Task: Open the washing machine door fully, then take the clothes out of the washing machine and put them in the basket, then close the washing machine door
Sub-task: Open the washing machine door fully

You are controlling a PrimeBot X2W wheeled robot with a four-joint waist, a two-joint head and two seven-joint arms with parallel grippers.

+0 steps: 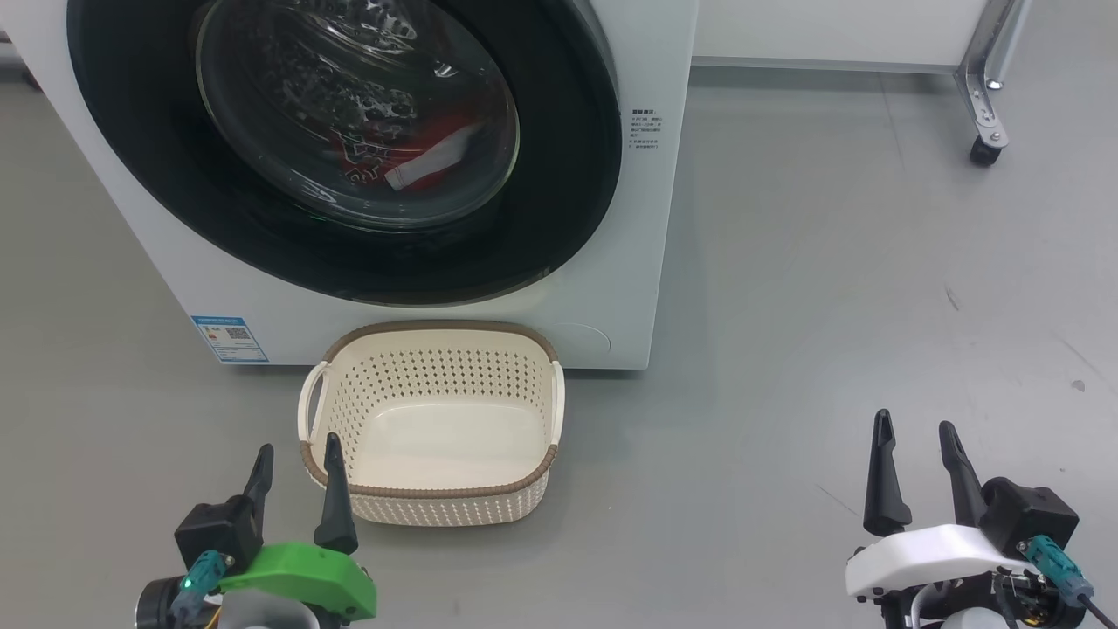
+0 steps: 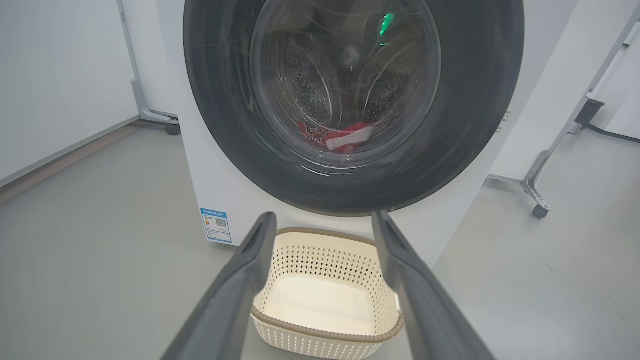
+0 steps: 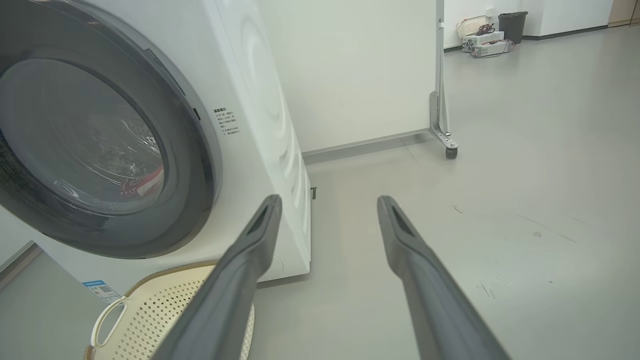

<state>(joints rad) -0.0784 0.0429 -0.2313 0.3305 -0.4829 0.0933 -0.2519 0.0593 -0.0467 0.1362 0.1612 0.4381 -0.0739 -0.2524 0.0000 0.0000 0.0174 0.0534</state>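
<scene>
The white washing machine (image 1: 629, 262) fills the upper left of the head view, and its black-rimmed door (image 1: 559, 201) lies flat against its front. Red and white clothes (image 1: 410, 157) show through the glass bowl, low in the drum. The cream basket (image 1: 432, 494) stands on the floor right in front of the machine, nothing in it. My left gripper (image 1: 297, 454) is open at the basket's near left corner. My right gripper (image 1: 917, 428) is open over bare floor to the right. In the left wrist view the door (image 2: 480, 100), clothes (image 2: 340, 137) and basket (image 2: 325, 340) lie straight ahead.
Grey floor spreads to the right of the machine. A white partition on a metal leg with a caster (image 1: 985, 150) stands at the back right. In the right wrist view a bin and boxes (image 3: 492, 32) sit far off by the wall.
</scene>
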